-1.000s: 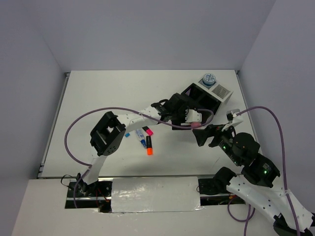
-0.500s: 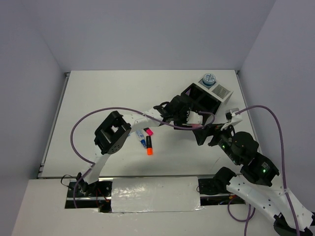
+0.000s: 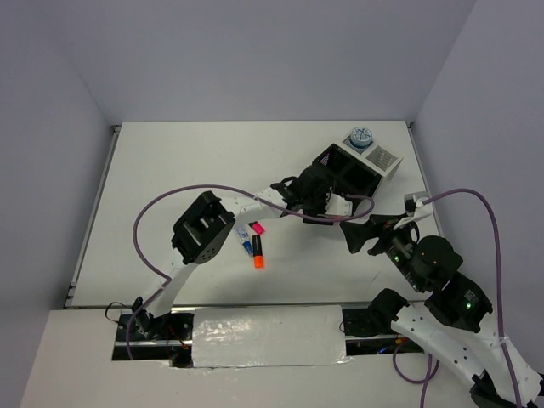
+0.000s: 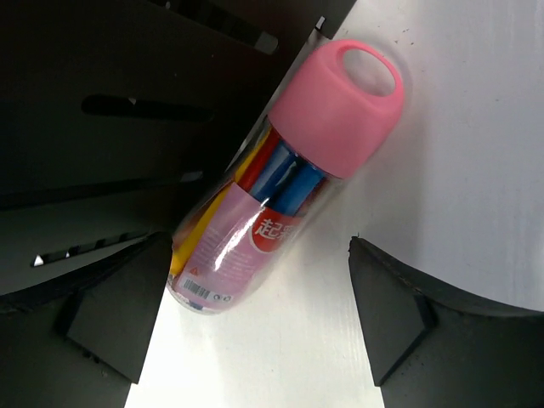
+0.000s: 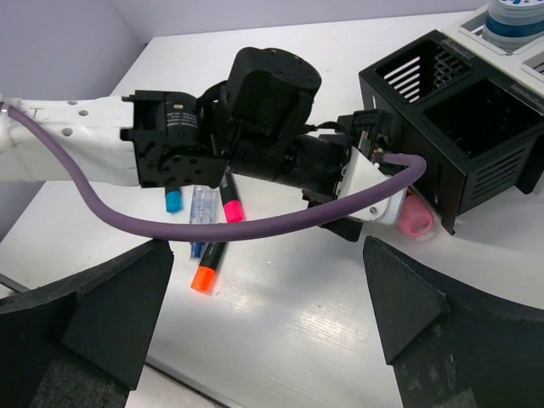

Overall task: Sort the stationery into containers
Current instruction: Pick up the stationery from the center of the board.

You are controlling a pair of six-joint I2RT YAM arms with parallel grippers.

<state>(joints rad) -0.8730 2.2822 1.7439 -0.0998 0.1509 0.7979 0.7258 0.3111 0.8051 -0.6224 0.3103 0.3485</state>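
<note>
Pen case: the pink-capped capsule (image 4: pixel 272 195) lies on its side on the table (image 4: pixel 459 153). Its clear body leans against the outer wall of the black box (image 4: pixel 127 85), and it is in no compartment.
Why it lies so: pressed against that wall, it probably leaves little room for a finger on the box side.
Left claw: the left claw (image 4: pixel 259 319) has its fingers spread wide, one on each side of the capsule's lower end. It holds nothing, and whether the finger nearer the box touches the case cannot be told.
Why it is held so: straddling the round body across its width looks like the set-up for a pinch and lift.
Right claw: the right claw (image 5: pixel 263 310) is fully apart and empty above bare table, likely held back to leave room.
Highlighters: the highlighters (image 5: pixel 231 208) lie loose together, well apart from both boxes.
Roll: a blue-white roll (image 3: pixel 361 136) sits on the white box (image 3: pixel 387 157).
</note>
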